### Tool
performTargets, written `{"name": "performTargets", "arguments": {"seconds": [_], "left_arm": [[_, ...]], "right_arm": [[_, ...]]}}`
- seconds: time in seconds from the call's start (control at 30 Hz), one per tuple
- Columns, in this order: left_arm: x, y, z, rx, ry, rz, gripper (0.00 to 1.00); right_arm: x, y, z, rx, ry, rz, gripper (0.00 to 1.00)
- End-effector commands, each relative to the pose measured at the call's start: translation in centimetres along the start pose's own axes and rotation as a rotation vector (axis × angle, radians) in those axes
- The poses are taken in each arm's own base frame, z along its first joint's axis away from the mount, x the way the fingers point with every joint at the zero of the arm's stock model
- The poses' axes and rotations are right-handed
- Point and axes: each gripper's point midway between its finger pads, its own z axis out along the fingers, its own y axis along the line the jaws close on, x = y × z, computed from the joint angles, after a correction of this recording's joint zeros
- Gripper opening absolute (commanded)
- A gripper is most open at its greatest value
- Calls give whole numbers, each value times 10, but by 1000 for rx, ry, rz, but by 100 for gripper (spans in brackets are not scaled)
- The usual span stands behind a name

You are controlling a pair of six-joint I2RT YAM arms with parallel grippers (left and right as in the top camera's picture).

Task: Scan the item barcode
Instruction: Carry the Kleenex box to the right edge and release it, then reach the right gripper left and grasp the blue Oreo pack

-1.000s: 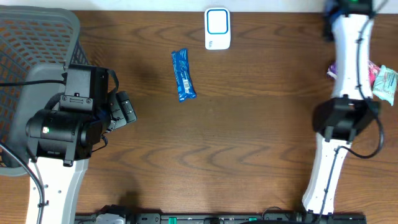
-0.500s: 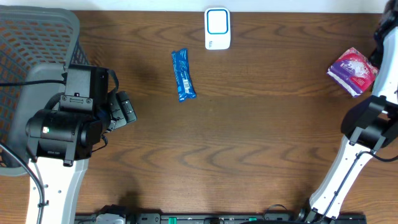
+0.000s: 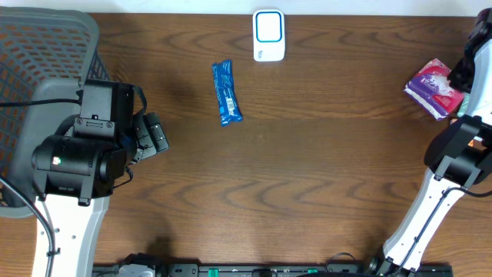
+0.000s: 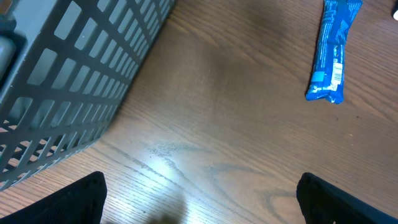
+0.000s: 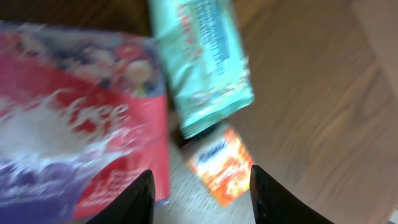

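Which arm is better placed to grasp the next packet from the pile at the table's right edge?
Right, probably. The right gripper hangs directly above them, jaws apart over the orange packet, next to the teal packet and purple packet. The left gripper is open but far off beside the basket.

One blue bar [image 3: 226,93]; one scanner [image 3: 268,35]; one basket [image 3: 46,38]; three snack packets [image 5: 74,124]

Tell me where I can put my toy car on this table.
The wide bare wood between the blue snack bar and the purple packet, below the white scanner. Crowded: the left side by the basket and left arm, and the right edge, where more packets lie.
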Motion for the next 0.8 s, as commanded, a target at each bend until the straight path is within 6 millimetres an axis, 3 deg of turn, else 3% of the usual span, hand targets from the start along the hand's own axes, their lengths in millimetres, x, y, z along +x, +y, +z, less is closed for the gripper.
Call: {"name": "performTargets", "arguments": {"seconds": [0.0, 0.13, 0.23, 0.37, 0.4, 0.5, 0.6, 0.77], "left_arm": [[-3, 3, -2, -11, -9, 0, 98], [-3, 3, -2, -10, -9, 0, 98], [-3, 3, -2, -10, -9, 0, 98], [-3, 3, -2, -10, -9, 0, 98], [-3, 3, -2, -10, -9, 0, 98], [-3, 3, -2, -10, -9, 0, 98], [-3, 3, -2, -10, -9, 0, 98], [-3, 3, -2, -10, -9, 0, 98]], "right_arm": [[11, 32, -11, -139, 35, -62, 43], [24, 78, -47, -368, 49, -138, 43], [41, 127, -97, -587, 46, -199, 43], [75, 180, -146, -763, 55, -332, 45], [89, 195, -159, -816, 70, -376, 48], [133, 235, -191, -938, 120, -510, 80], [172, 266, -208, -953, 131, -612, 99], [242, 316, -226, -978, 145, -745, 99]]}}
